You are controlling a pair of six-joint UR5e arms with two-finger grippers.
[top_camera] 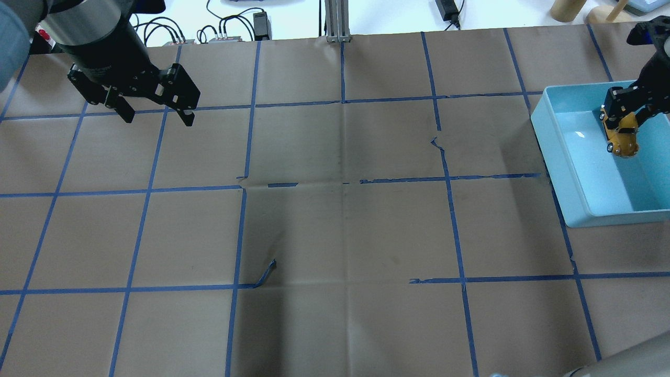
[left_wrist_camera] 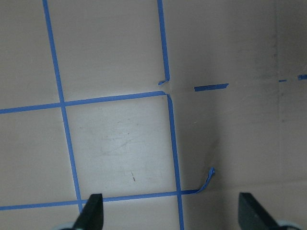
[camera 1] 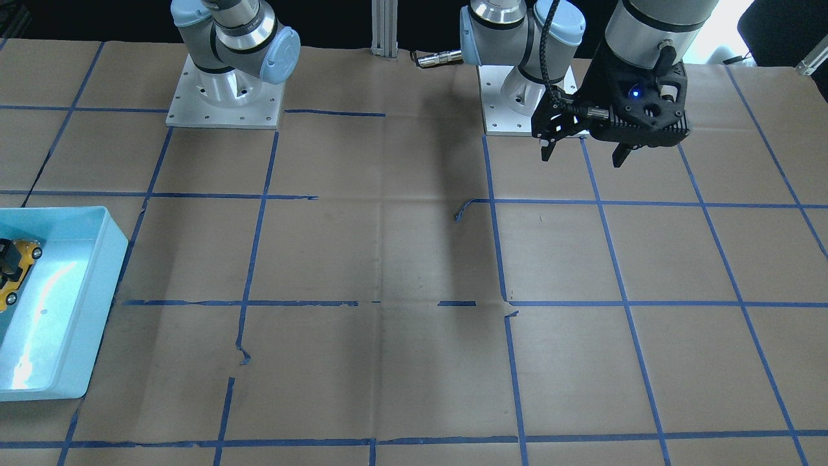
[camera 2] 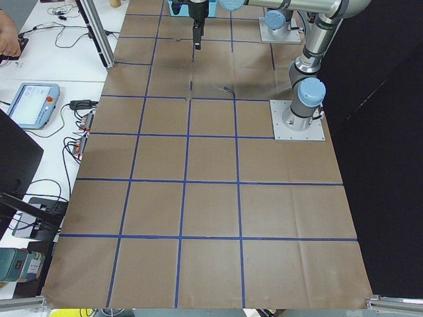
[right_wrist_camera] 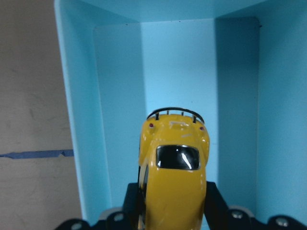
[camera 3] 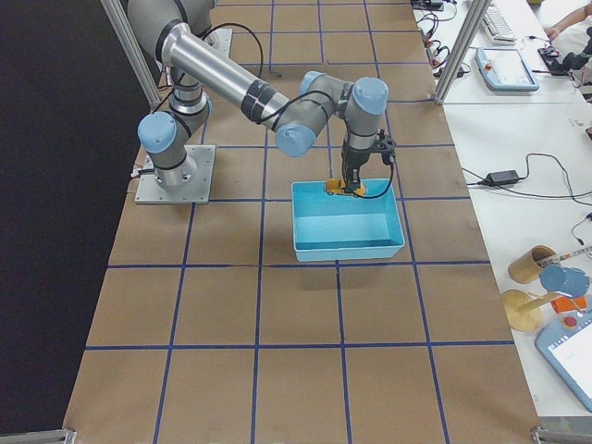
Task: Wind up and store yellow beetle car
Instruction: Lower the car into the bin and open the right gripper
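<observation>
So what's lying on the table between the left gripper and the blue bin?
Nothing. In the overhead view, the stretch between the left gripper and the bin is only brown paper with blue tape lines.

Overhead, front: opposed, steeply down on tabletop [top_camera: 335,235]. Side views: from either end, far. Wrist views: close, downward. Front, overhead share light-blue bin [top_camera: 568,173]

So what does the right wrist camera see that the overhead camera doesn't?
Only the right wrist view shows the yellow beetle car close up, with its dark window. Only the overhead view shows the left gripper, open above the taped table. Both show the right gripper holding the car above the blue bin.
</observation>
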